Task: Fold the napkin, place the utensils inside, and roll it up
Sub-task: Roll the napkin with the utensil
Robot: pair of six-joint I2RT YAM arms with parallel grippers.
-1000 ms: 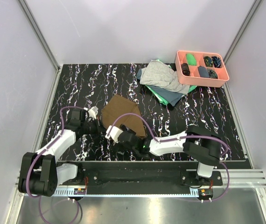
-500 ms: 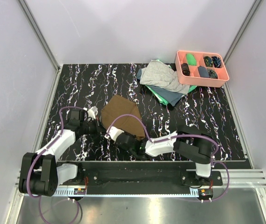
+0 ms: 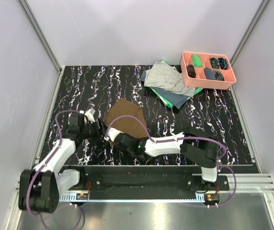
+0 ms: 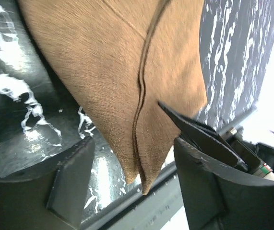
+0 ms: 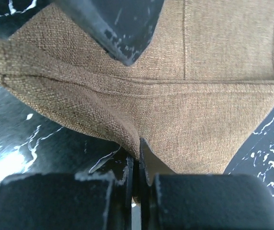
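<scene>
Clenching the right hand (image 5: 139, 165) tight on the brown napkin (image 5: 213, 110), nipping a small raised ridge of cloth at its near edge between both fingers (image 5: 65, 201). Lifting that ridge into a low tent just off the black, white-veined tabletop (image 5: 12, 158), with straight hem lines crossing the weave behind it.

Holding the left hand (image 4: 133, 148) released, jaws standing wide apart and straddling one pointed corner of the napkin without closing on it. Showing doubled cloth edges there, one layer lying over another along a wavy seam. Not telling clearly whether the cloth is brushing the right-side finger (image 4: 199, 191) in that view.

Lying near the front of the tabletop in the top view, between the two arms, as a rough pointed brown shape. Being approached at its near-left corner from two sides, with the left hand coming in from the left and the right hand from the near edge, both low over the surface and close together.

Sitting well apart at the far right: a pink compartment tray (image 3: 208, 84) carrying small dark and green items too small to identify, just beside a heap made of a grey cloth (image 3: 165, 79) over a green cloth (image 3: 160, 96).
</scene>
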